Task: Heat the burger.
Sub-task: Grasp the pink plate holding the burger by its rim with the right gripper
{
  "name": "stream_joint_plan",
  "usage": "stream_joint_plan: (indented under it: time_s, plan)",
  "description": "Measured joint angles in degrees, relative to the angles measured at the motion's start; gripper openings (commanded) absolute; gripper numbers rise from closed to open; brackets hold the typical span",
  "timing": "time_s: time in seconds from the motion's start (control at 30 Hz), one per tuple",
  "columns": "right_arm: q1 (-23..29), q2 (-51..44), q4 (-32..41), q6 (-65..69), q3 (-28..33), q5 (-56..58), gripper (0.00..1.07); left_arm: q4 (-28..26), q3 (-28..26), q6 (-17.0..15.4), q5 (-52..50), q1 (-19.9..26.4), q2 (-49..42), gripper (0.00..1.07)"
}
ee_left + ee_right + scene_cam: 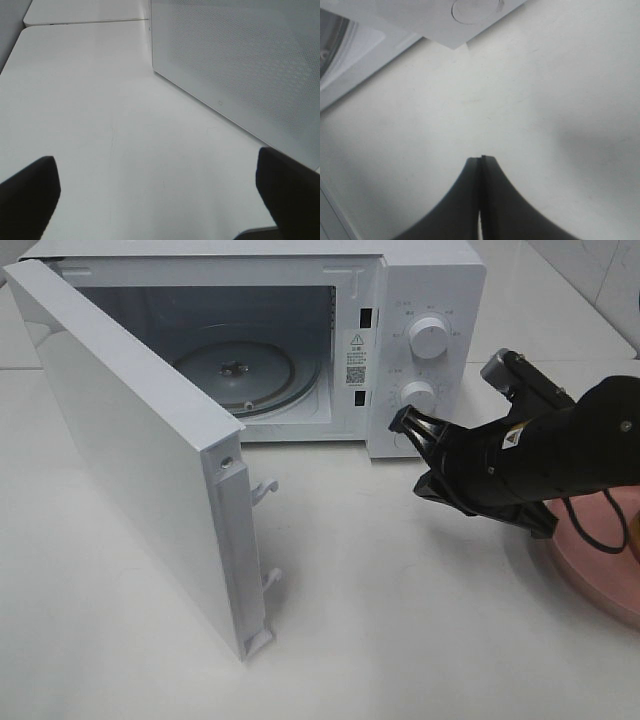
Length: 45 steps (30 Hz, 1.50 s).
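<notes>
Microwave [440, 280] count one, dials [428, 338] two, plate [605, 585] one; right jaws pinched together, left jaws wide.

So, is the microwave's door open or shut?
Open. The door stands angled far out from the microwave, and the glass turntable inside shows.

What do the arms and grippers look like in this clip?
The right arm is glossy black with a small yellow warning sticker and a black cable. The right gripper is black, tapering in a curve. Of the left gripper only two matte black fingers show.
</notes>
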Motion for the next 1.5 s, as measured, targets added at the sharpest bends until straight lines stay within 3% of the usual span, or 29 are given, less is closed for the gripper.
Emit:
stream_joint_plan:
  time_s: [0.1,0.23,0.53,0.63,0.7,1.1,1.37,1.4,1.43,1.47,1.5]
  plan:
    - [-0.52,-0.80,-0.80,-1.15,0.00,1.66,0.00,0.00,0.00,0.00,0.00,0.00,0.00,1.00]
    - [-2.98,-3.78,-2.75,-9.85,-0.86,12.38,0.00,0.00,0.00,0.00,0.00,0.00,0.00,1.00]
    - [-4.24,-4.98,-7.85,-30.42,-8.65,33.06,0.03,0.00,0.00,0.00,0.00,0.00,0.00,1.00]
    - [-4.24,-4.98,-8.71,-32.37,-9.17,34.49,0.03,0.00,0.00,0.00,0.00,0.00,0.00,1.00]
    - [-4.24,-4.98,-12.78,-38.10,-11.06,39.02,0.04,0.00,0.00,0.00,0.00,0.00,0.00,1.00]
    - [-6.30,-5.10,-16.04,-39.65,-16.84,52.31,0.09,0.00,0.00,0.00,0.00,0.00,0.00,1.00]
    - [-12.38,-5.16,-17.25,-39.65,-17.36,55.35,0.23,0.00,0.00,0.00,0.00,0.00,0.00,1.00]
    - [-13.01,-5.16,-17.25,-39.65,-17.36,55.35,0.28,0.00,0.00,0.00,0.00,0.00,0.00,1.00]
    - [-14.09,-5.16,-17.36,-39.65,-17.36,55.35,0.39,0.00,0.00,0.00,0.00,0.00,0.00,1.00]
    - [-14.09,-5.16,-17.36,-39.65,-17.36,55.35,0.39,0.00,0.00,0.00,0.00,0.00,0.00,1.00]
    - [-14.67,-5.16,-17.36,-39.65,-17.36,55.29,0.46,0.00,0.00,0.00,0.00,0.00,0.00,1.00]
